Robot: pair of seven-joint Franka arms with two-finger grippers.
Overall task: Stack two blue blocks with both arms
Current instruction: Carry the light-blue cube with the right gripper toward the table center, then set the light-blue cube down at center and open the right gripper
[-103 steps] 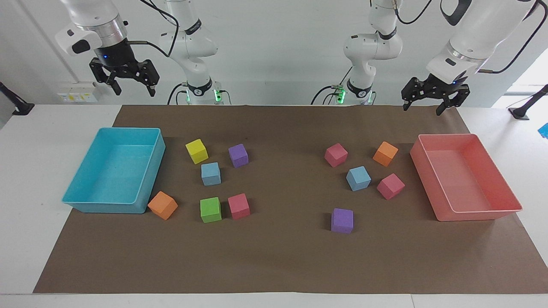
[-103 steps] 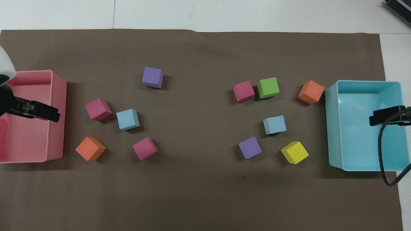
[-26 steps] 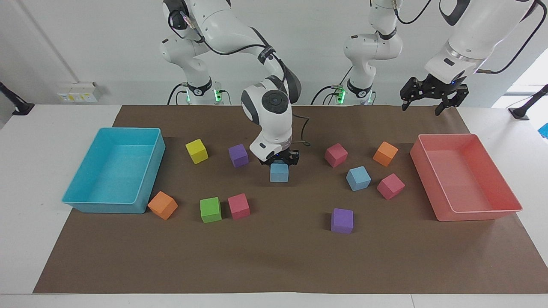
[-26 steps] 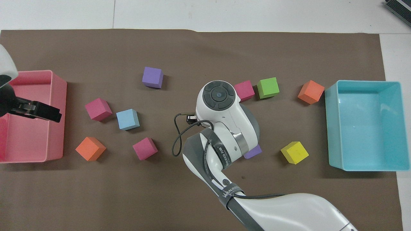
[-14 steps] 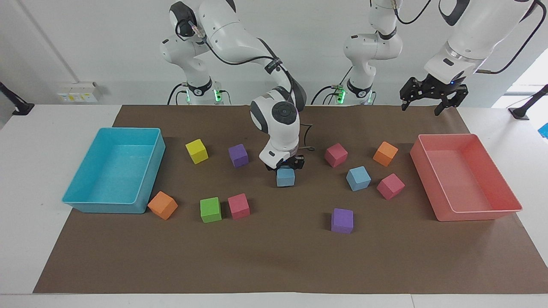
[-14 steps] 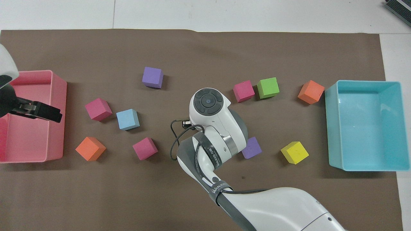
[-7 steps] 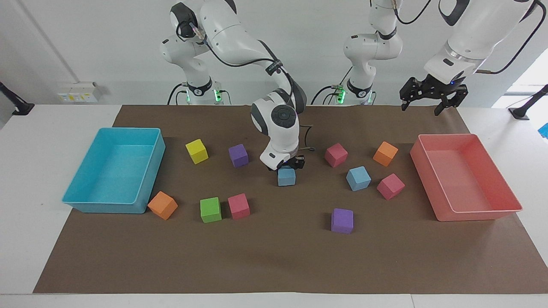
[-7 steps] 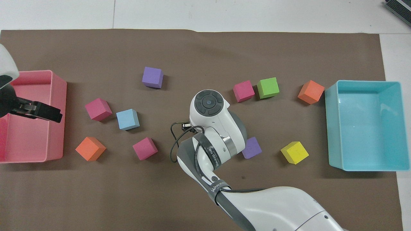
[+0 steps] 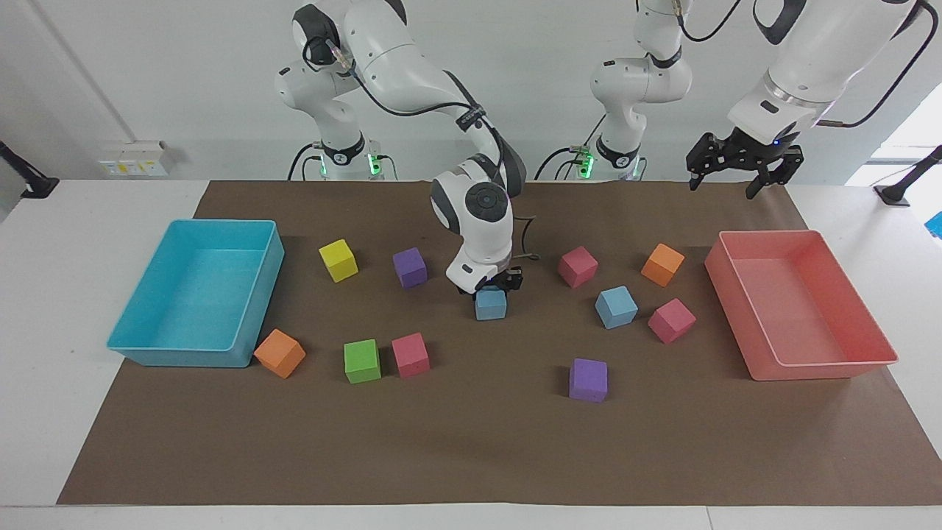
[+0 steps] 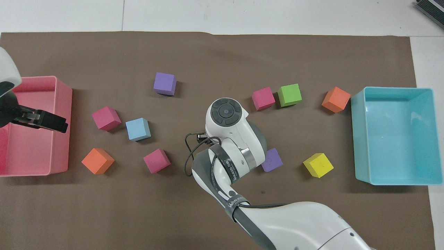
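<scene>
Facing view: my right gripper (image 9: pixel 491 285) sits low at mid-mat, right on top of a blue block (image 9: pixel 491 304) resting on the mat; I cannot tell whether my fingers grip it. The second blue block (image 9: pixel 616 307) lies toward my left arm's end. My left gripper (image 9: pixel 737 163) waits with jaws spread, high over the pink tray (image 9: pixel 854 362).

Overhead view: my right arm hides the first block; the second (image 10: pixel 138 129) lies between two pink cubes.
</scene>
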